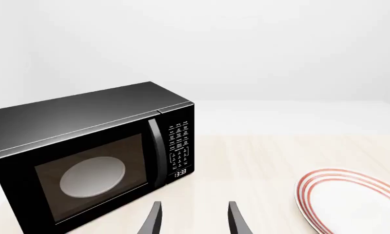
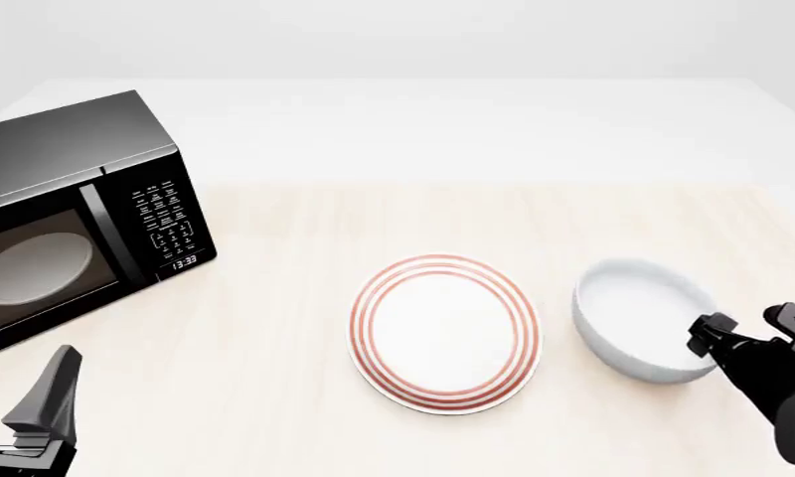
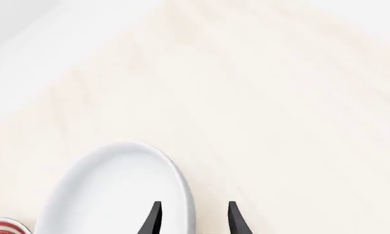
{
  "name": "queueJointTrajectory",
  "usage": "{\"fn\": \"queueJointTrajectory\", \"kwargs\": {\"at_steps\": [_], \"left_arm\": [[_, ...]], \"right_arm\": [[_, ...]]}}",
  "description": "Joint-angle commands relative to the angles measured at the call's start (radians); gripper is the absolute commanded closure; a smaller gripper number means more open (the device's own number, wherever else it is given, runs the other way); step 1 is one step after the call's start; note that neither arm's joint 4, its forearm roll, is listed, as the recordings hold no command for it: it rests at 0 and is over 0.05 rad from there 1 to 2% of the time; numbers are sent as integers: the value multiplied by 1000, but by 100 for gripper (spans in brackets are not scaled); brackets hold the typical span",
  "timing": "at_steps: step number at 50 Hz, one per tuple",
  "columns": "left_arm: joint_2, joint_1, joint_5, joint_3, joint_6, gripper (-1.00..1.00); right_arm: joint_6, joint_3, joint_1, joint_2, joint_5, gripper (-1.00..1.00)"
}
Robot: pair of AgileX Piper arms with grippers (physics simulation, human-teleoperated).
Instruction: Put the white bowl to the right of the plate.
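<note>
Front view: at lower right my right gripper (image 2: 739, 334) straddles the near rim of the white bowl (image 2: 636, 316), jaws spread, one inside and one outside. The bowl already sits on the bench (image 2: 278, 328) just right of the plate (image 2: 445, 333), and I judge gripping it comes next. My left gripper (image 2: 47, 397), lower left, is cut off, but the wrist view shows it spread and empty. Whether my fingers touch the rim I cannot tell

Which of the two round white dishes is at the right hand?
The white bowl: deep, plain, its rim between the open right hand fingers. The plate, flat with red rings, lies apart to its left.
</note>
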Motion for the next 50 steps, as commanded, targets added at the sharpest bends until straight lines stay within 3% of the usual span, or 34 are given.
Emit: {"fn": "queueJointTrajectory", "kwargs": {"at_steps": [1,7,10,11,12,13,17,20,22,27,31,33,38,50], "left_arm": [[0,0,0,0,0,-100],[0,0,0,0,0,-100],[0,0,0,0,0,-100],[0,0,0,0,0,-100],[0,0,0,0,0,-100],[0,0,0,0,0,-100],[0,0,0,0,0,-100],[0,0,0,0,0,-100],[0,0,0,0,0,-100],[0,0,0,0,0,-100],[0,0,0,0,0,-100],[0,0,0,0,0,-100],[0,0,0,0,0,-100],[0,0,0,0,0,-100]], "right_arm": [[-22,18,-2,-208,143,-100],[-44,29,6,-412,286,-100],[-124,16,7,-494,367,-100],[-82,36,41,-548,383,-100],[-92,35,47,-562,397,-100],[-92,35,47,-563,398,-100],[-177,45,43,-617,440,-100],[-169,81,75,-621,415,-100],[-208,93,86,-610,402,-100],[-171,124,131,-656,404,-100],[-219,123,164,-739,460,-100],[-189,140,199,-829,491,-100],[-204,155,245,-870,517,-100],[-230,201,283,-1214,804,-100]]}}
